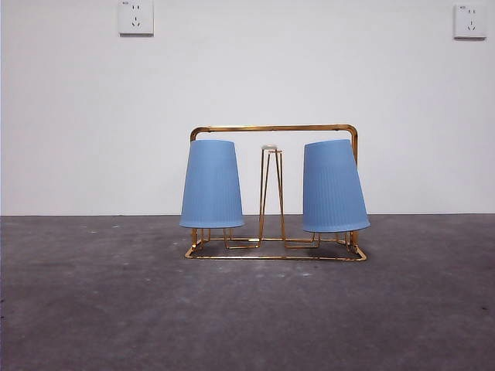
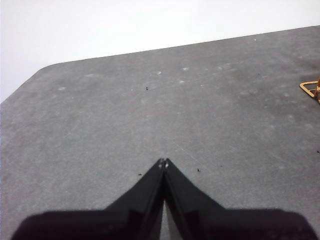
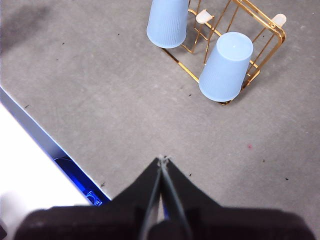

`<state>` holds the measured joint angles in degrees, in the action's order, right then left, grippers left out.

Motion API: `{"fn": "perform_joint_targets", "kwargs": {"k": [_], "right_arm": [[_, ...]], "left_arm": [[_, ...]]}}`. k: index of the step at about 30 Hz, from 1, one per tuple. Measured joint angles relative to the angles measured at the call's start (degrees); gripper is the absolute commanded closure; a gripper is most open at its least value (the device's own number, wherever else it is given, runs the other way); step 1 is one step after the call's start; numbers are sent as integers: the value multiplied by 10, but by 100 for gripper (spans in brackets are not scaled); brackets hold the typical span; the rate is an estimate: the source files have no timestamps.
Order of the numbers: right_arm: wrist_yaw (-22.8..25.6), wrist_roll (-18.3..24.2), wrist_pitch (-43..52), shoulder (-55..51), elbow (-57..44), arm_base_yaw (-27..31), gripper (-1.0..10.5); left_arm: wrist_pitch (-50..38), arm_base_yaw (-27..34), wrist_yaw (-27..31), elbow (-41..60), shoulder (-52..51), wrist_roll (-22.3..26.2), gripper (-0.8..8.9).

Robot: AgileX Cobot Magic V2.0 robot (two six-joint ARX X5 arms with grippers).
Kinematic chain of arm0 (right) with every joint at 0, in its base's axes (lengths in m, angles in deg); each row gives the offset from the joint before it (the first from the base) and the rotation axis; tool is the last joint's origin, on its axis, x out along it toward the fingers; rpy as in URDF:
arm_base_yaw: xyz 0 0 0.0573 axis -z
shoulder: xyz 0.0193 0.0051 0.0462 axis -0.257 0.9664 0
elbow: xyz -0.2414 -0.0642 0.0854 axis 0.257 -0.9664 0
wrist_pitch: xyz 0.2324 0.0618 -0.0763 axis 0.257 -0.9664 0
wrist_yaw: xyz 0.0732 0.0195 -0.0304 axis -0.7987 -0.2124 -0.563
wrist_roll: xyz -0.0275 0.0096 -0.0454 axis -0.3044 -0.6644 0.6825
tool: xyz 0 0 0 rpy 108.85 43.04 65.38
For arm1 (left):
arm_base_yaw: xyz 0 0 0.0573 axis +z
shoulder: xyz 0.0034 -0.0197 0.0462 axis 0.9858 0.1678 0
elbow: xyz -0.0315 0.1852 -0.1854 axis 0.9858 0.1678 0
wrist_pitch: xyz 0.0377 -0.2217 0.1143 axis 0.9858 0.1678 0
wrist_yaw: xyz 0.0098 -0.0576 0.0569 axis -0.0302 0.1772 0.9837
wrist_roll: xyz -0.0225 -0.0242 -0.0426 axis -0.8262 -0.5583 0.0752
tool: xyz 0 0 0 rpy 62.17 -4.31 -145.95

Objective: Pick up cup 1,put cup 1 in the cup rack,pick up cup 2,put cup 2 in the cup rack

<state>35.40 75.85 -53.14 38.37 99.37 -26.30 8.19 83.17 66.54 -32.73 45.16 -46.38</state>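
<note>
We see the cup rack (image 1: 275, 128), gold wire, standing on the grey table (image 1: 93, 309) mid-scene, close to the white wall (image 1: 77, 116). Two blue ribbed cups sit upside down on its pegs: cup 1 (image 1: 211, 184) at one end, roughly upright, cup 2 (image 1: 333, 186) at the other, tilted a bit. Between them we see a bare centre peg (image 1: 271, 193) with a pale tip. Both cups hang clear of the table, rims just above the rack base. Left gripper (image 2: 163, 162) hangs over bare table, jaws pressed together, empty; only a rack corner shows at its view's edge. Right gripper (image 3: 163, 160) also clenched and empty, well apart from the rack. Two wall sockets (image 1: 136, 17) up high.
</note>
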Motion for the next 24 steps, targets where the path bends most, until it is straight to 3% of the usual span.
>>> {"fn": "perform_joint_targets", "kwargs": {"k": [7,12,14,19,24], "right_arm": [[11,0,5,0,0,1,946],[21,25,40,-26,-1,56,946],[-13,32,81,-50,-2,102,946],[-187,37,221,-132,-39,257,946],[-189,40,342,-212,-141,381,946]], "left_arm": [[0,0,0,0,0,0,816],[0,0,0,0,1,0,816],[0,0,0,0,1,0,816],[0,0,0,0,2,0,816],[0,0,0,0,3,0,816]]}}
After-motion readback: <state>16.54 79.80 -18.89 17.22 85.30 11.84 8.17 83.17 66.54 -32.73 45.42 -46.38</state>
